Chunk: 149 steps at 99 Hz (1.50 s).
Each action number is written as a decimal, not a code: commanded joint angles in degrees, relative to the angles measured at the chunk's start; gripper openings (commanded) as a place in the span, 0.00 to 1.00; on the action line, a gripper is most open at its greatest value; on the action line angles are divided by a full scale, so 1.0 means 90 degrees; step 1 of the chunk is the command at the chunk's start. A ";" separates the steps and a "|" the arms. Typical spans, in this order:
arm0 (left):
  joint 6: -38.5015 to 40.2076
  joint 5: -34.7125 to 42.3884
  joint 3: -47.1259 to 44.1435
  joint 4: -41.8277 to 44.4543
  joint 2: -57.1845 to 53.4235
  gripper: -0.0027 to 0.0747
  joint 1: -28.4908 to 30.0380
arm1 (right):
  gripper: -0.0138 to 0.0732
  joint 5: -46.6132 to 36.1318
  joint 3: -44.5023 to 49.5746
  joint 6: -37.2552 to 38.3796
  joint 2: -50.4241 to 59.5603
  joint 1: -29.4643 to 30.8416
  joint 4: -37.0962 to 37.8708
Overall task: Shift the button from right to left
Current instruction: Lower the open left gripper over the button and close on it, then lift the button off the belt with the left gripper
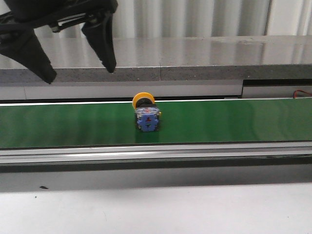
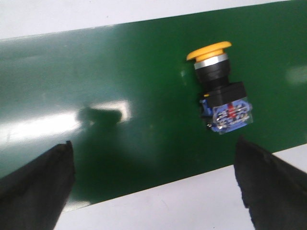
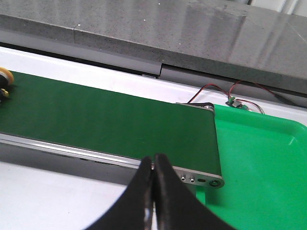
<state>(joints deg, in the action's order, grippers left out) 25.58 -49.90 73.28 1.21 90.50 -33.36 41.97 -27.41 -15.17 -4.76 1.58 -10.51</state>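
The button point(image 1: 146, 113) is a push-button switch with a yellow mushroom cap, a black body and a blue contact block. It lies on its side on the green conveyor belt point(image 1: 234, 122), near the middle. It also shows in the left wrist view point(image 2: 218, 86), and its yellow cap shows at the edge of the right wrist view point(image 3: 4, 79). My left gripper point(image 1: 80, 73) hangs open and empty above the belt, up and to the left of the button; in its wrist view point(image 2: 153, 143) the button lies beyond one finger point(image 2: 268, 187). My right gripper point(image 3: 153, 160) is shut and empty, in front of the belt's right end.
A grey stone ledge point(image 1: 195, 58) runs behind the belt. A metal rail point(image 1: 156, 153) runs along the belt's front, with white tabletop point(image 1: 156, 209) before it. A bright green tray point(image 3: 268, 163) sits past the belt's right end, with red and black wires point(image 3: 225, 93) behind it.
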 commanded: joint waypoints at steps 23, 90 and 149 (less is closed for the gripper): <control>0.0286 -0.0464 0.1096 -0.0016 0.0634 0.86 -0.0206 | 0.08 -0.0436 -0.0141 -0.0050 -0.0085 -0.0015 -0.0072; 0.0301 -0.0514 0.1393 -0.0134 0.1647 0.26 -0.0206 | 0.08 -0.0436 -0.0141 -0.0050 -0.0085 -0.0015 -0.0072; -0.0642 -0.0992 0.1456 -0.0285 0.0933 0.13 0.0820 | 0.08 -0.0436 -0.0141 -0.0050 -0.0085 -0.0015 -0.0072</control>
<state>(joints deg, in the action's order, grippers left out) 23.04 -58.54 84.48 -0.32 103.24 -28.44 41.97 -27.41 -15.17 -4.76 1.58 -10.51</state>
